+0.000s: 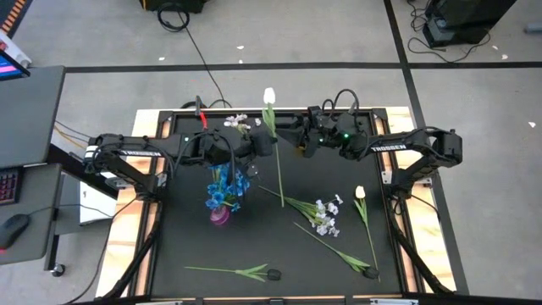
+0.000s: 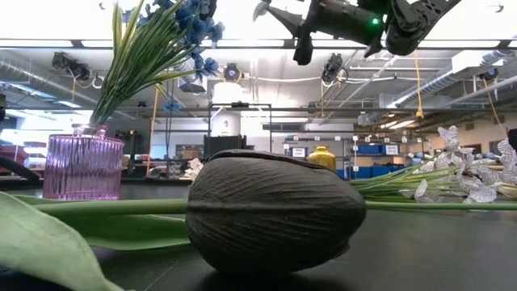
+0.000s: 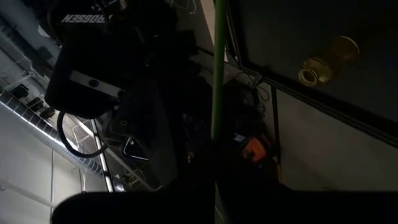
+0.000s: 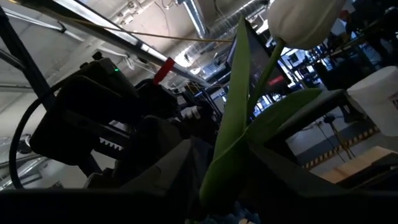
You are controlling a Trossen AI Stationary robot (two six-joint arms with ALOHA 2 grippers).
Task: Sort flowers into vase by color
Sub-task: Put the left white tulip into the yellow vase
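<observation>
A white tulip (image 1: 279,169) on a long green stem is lifted over the middle of the table, its bud (image 1: 269,95) toward the far edge. My left gripper (image 1: 269,144) and right gripper (image 1: 292,142) meet at it from either side. Its stem (image 3: 217,93) runs straight through the left wrist view. Its bud (image 4: 305,22) and leaves (image 4: 233,124) fill the right wrist view. A pink vase (image 1: 219,216) (image 2: 81,166) holds blue flowers (image 1: 227,186) (image 2: 186,20). A yellow vase (image 2: 321,158) (image 3: 329,59) stands farther back. My left gripper is shut on the tulip's stem (image 3: 216,168) about midway along it, coming level from the table's left, fingers across the stem. The contact itself lies in shadow. My right gripper closes on the tulip at the base of its leaves (image 4: 214,180), level from the right. The tulip is lifted clear.
On the black mat lie a white blossom spray (image 1: 322,216), a second white tulip (image 1: 364,224), and a stem with a dark bud (image 1: 273,274) (image 2: 266,214) at the near edge. Small white blossoms (image 1: 237,121) lie by the left arm. Cables run along the far edge.
</observation>
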